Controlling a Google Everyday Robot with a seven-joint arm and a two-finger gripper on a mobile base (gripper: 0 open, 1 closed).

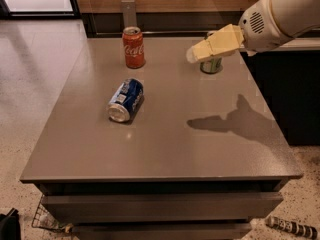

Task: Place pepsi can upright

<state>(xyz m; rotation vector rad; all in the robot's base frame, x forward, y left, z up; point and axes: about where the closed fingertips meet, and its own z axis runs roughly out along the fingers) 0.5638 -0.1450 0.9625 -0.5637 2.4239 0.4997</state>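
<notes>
The pepsi can (126, 100) is dark blue with a white label patch. It lies on its side left of the middle of the grey table (165, 149), its silver end facing the front. My gripper (196, 54) is in the air at the upper right, above the table and well to the right of the can, with its cream fingers pointing left. It holds nothing.
A red Coca-Cola can (134, 47) stands upright at the back of the table. A green can (212, 64) stands at the back right, partly hidden behind my gripper. A dark counter (290, 84) borders the table's right side. The arm's shadow (235, 121) falls on the right half.
</notes>
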